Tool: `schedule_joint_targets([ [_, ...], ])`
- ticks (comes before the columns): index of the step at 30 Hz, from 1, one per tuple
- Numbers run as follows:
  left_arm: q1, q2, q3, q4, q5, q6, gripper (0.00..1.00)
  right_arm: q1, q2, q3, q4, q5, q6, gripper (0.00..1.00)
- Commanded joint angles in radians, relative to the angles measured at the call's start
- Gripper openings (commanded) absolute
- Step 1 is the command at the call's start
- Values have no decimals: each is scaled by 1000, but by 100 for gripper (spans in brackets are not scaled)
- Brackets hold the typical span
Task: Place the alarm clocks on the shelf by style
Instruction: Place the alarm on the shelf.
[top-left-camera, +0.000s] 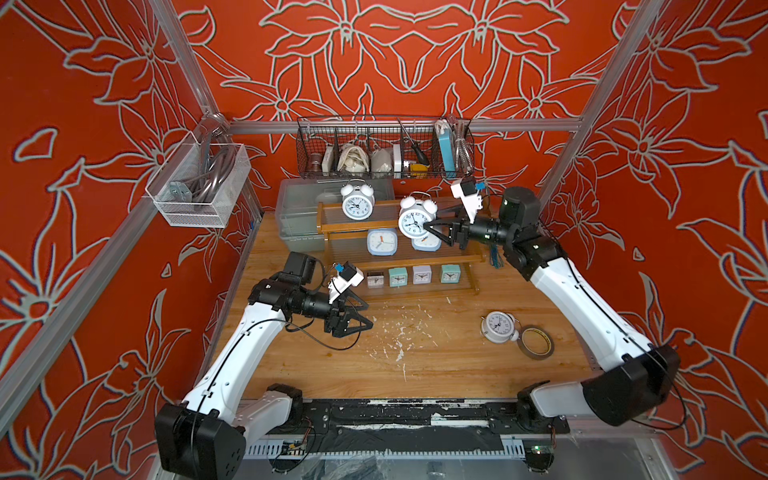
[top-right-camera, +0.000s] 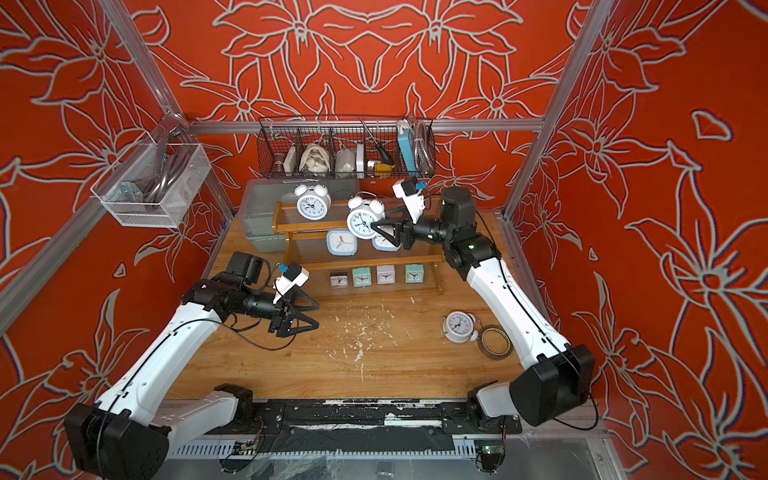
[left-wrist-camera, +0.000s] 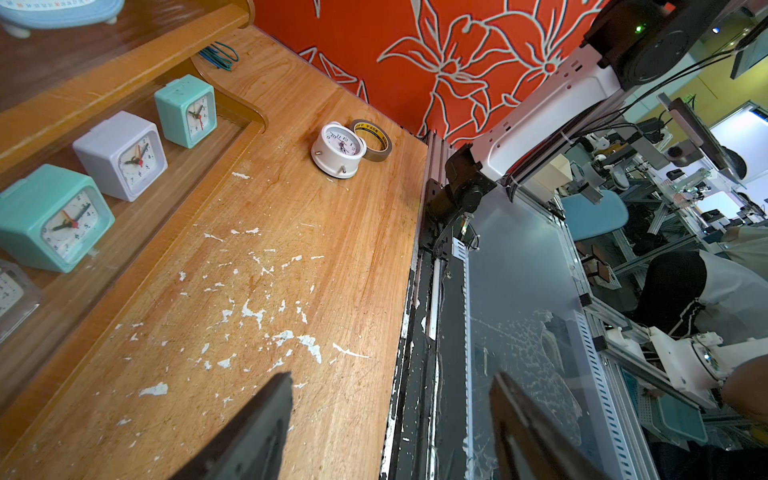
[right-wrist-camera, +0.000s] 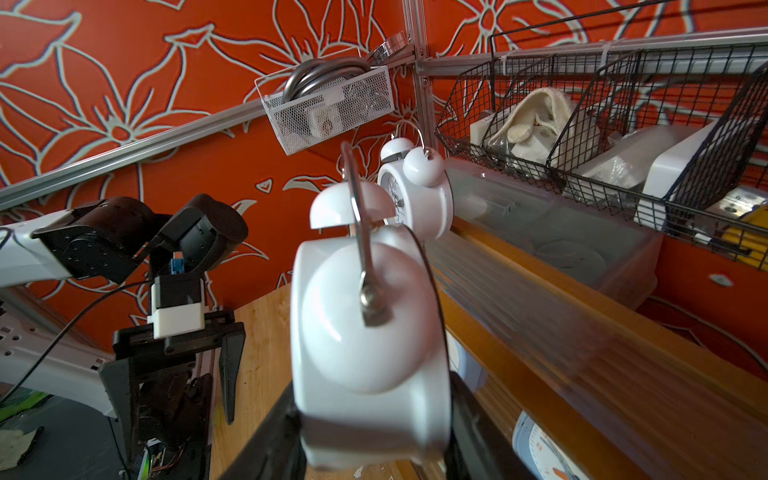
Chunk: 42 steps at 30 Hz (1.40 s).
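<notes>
My right gripper (top-left-camera: 430, 230) (right-wrist-camera: 374, 415) is shut on a white twin-bell alarm clock (top-left-camera: 415, 218) (right-wrist-camera: 370, 316), held upright at the front edge of the shelf's (top-left-camera: 345, 226) top tier. Another twin-bell clock (top-left-camera: 357, 202) stands on that tier. A third (top-left-camera: 498, 327) (left-wrist-camera: 338, 149) lies on the table at the right. Two pale-blue clocks (top-left-camera: 382, 242) stand on the middle tier, one partly hidden by the held clock. Several tiny square clocks (top-left-camera: 398, 276) line the bottom tier. Left of that tier, my left gripper (top-left-camera: 370, 313) (left-wrist-camera: 390, 378) hangs open and empty over the table.
A tape roll (top-left-camera: 537, 342) touches the lying clock. Behind the shelf sits a clear plastic bin (top-left-camera: 299, 208), with a black wire basket (top-left-camera: 384, 151) on the back wall above it. A white mesh basket (top-left-camera: 199, 187) hangs on the left wall.
</notes>
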Motion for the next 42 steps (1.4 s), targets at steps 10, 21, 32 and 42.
schedule_joint_targets([
  [10, 20, -18, -16, -14, 37, 4, 75, -28, 221, 251, 47, -188, -62, 31],
  [21, 36, -20, -23, -9, 43, 2, 75, -28, 411, 473, -108, -244, -142, 32],
  [32, 54, -29, -24, -25, 62, 17, 76, -31, 552, 650, -238, -289, -196, 32],
  [42, 73, -30, -25, -43, 87, 37, 76, -39, 632, 771, -397, -255, -312, 32],
])
